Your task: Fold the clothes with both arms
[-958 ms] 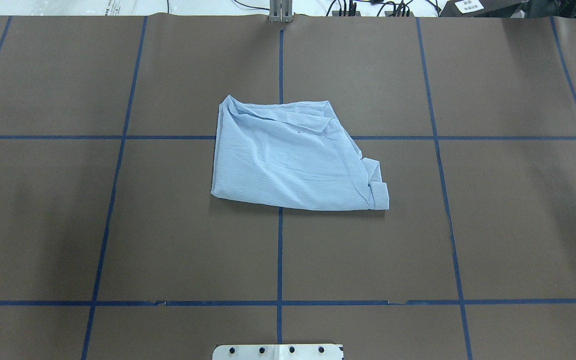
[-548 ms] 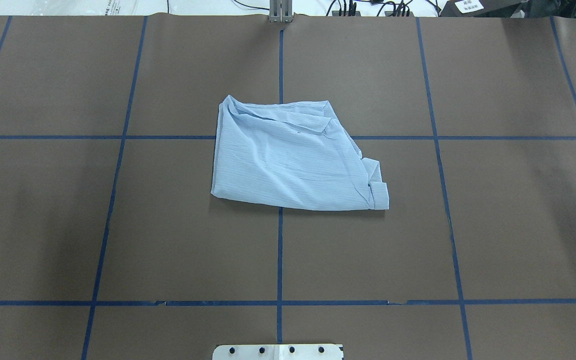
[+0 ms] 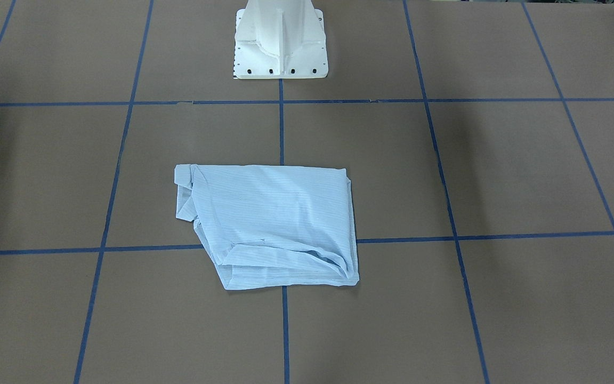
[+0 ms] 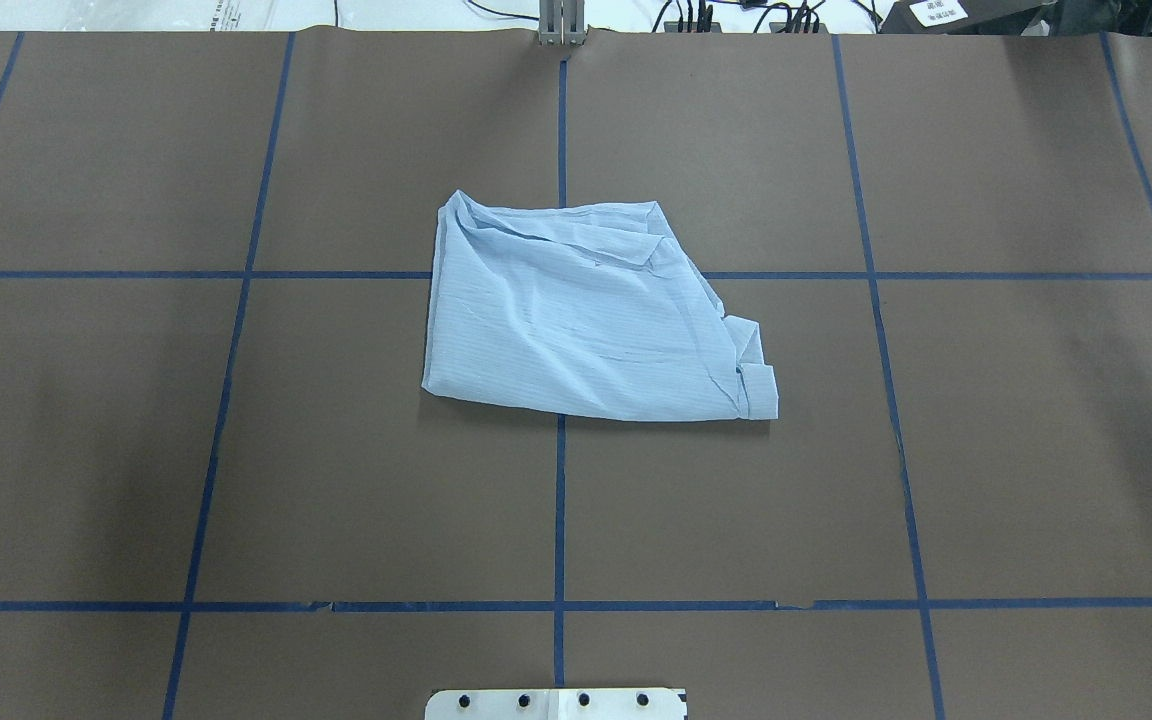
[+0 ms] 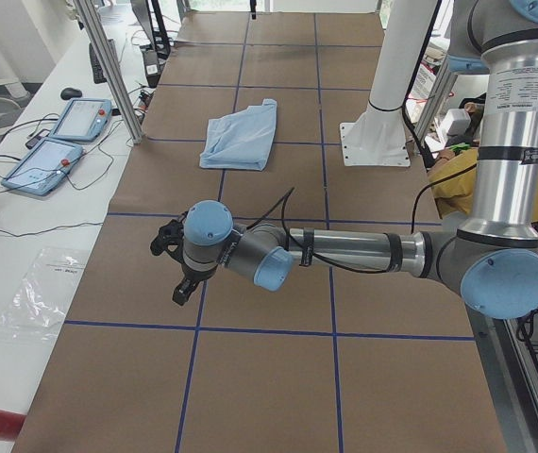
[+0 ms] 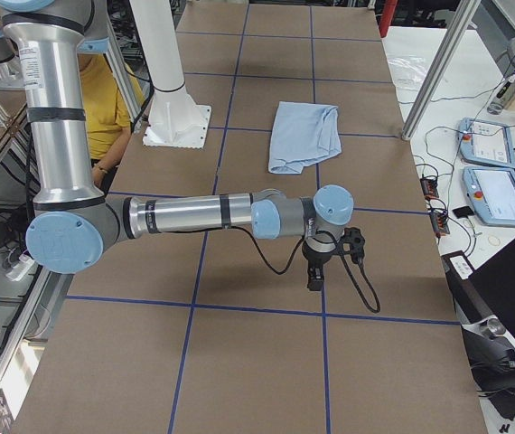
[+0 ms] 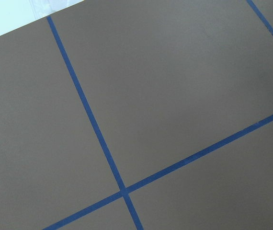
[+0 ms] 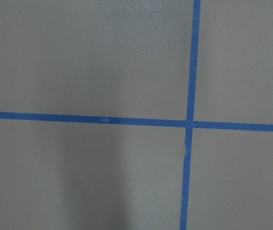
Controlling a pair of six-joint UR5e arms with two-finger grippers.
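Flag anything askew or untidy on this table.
The shirt is folded lopsided: its edge on the robot's right slants, a small flap pokes out at that side's near corner, and wrinkles bunch along the far edge.

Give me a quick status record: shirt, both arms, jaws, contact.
shirt: folded bundle, flat on the table, straddling blue tape lines
left gripper: above bare table, well clear of the shirt
right gripper: above bare table, well clear of the shirt
jaws: both open
contact: nothing touches the shirt
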